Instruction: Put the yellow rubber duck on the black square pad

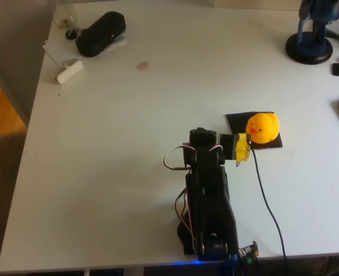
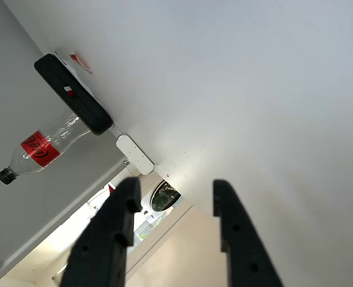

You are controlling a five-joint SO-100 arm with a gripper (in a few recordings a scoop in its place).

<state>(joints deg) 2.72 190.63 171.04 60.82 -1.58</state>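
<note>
Hand: in the wrist view the hand (image 2: pixel 173 230) has its two dark fingers spread apart, holding nothing.
Duck: the yellow rubber duck (image 1: pixel 262 127) sits on the black square pad (image 1: pixel 237 121), right of the arm.
Far left: black oblong case (image 1: pixel 101 33) on the worktop (image 1: pixel 129 126).

black arm folded low, end effector (image 2: pixel 173 203) fingers spread apart.
</note>
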